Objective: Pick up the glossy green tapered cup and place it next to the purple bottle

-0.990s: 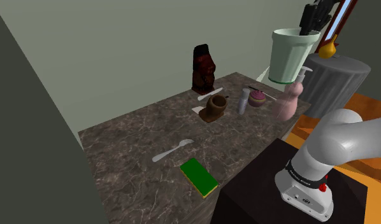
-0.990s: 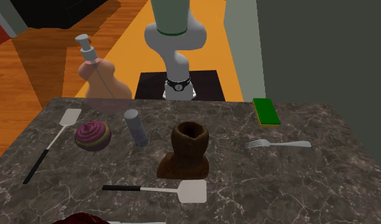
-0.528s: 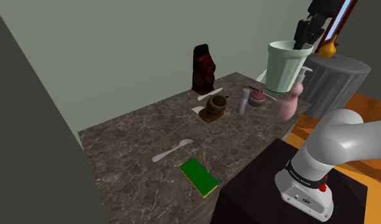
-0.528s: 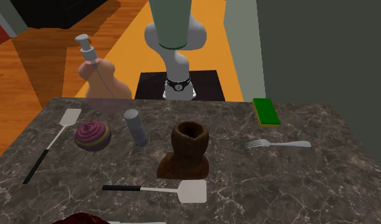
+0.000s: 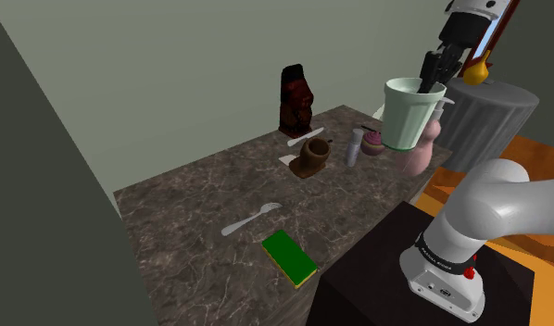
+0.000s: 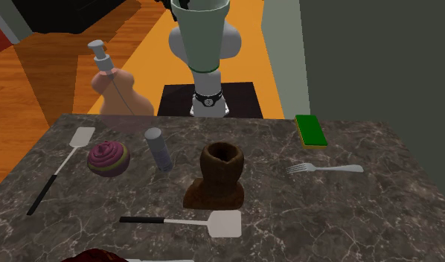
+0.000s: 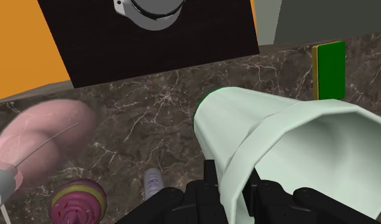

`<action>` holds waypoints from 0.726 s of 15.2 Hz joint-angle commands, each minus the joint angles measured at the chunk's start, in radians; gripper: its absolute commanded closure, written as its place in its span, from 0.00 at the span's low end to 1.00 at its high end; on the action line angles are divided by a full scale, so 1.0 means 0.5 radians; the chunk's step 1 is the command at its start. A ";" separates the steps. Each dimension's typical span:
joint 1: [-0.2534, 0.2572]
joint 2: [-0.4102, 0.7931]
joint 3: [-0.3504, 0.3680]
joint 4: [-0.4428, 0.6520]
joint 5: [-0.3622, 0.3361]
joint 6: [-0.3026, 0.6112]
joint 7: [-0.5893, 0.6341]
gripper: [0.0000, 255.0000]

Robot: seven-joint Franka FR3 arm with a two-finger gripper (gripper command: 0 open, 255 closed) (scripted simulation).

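- Gripper [image 7: 237,196] fingers clamp the cup [image 5: 408,117] wall, one inside the rim, one outside.
- Cup hangs in the air at the shoulder view's right, hiding part of the pump bottle [image 5: 416,159].
- Second exterior view cuts off its rim.

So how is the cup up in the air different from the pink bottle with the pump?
The cup is pale green; the pump bottle is pink and see-through. The cup hangs above the table, its rim pinched by the black fingers; the pump bottle stands on the table, untouched. The cup's top is wide open; the pump bottle's carries a pump. Both are near the table's robot-side edge.
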 commanded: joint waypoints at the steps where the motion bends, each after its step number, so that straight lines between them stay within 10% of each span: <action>1: -0.007 -0.029 -0.005 -0.068 -0.008 0.039 -0.010 1.00; 11: -0.044 -0.165 -0.028 -0.403 -0.043 0.232 -0.054 1.00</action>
